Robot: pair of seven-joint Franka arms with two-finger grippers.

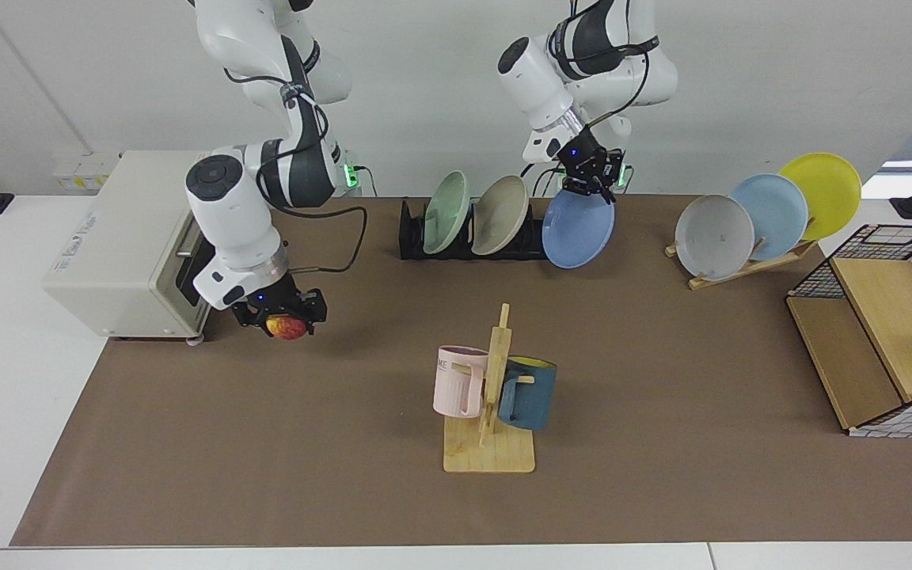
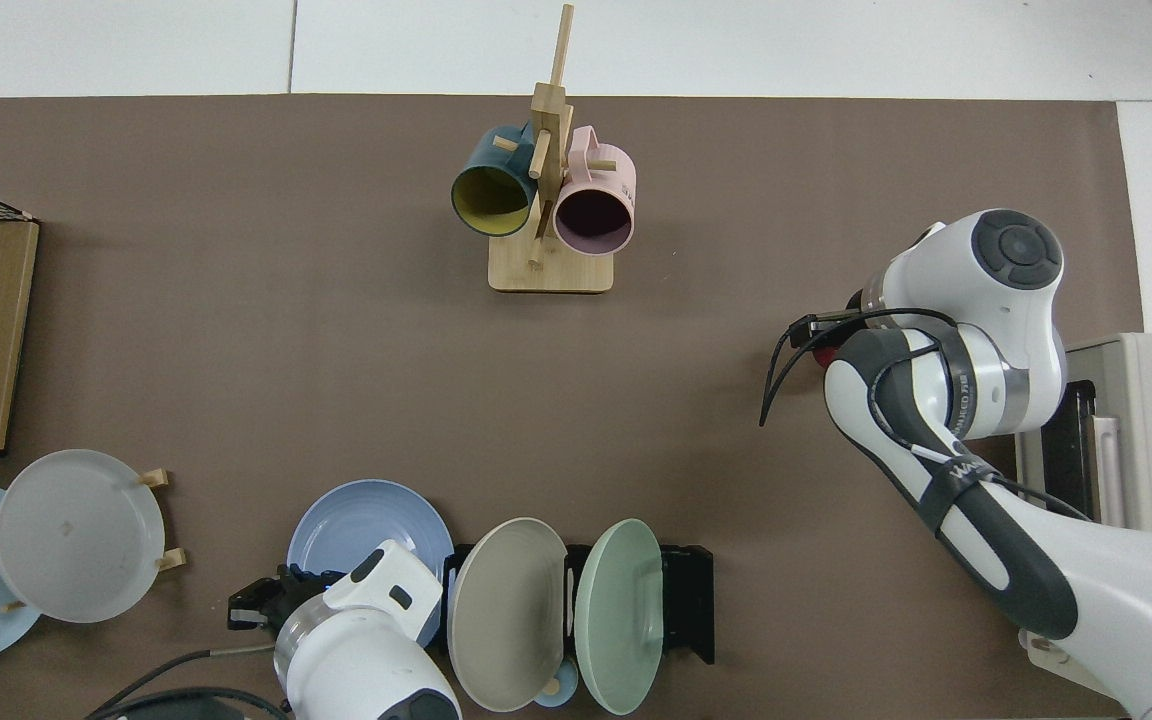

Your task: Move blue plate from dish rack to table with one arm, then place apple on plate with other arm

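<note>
- Brown-matted white table (image 1: 662,412) fills the frame; its middle lies bare for the plate.
- Left of centre, right gripper (image 1: 285,317) pinches the small red-yellow apple (image 1: 286,327), hovering.
- Farther, upper centre, left gripper (image 1: 587,176) clamps the round periwinkle-blue plate (image 1: 578,229) by its top rim, just beside the low black slotted dish rack (image 1: 412,237); next it needs laying flat.

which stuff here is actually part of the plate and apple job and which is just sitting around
In the job:
blue plate, gripped by the left gripper
apple, gripped by the right gripper
dish rack
table

Just lying about:
toaster oven
mug tree
green plate
beige plate
wooden plate stand
wire basket
</note>
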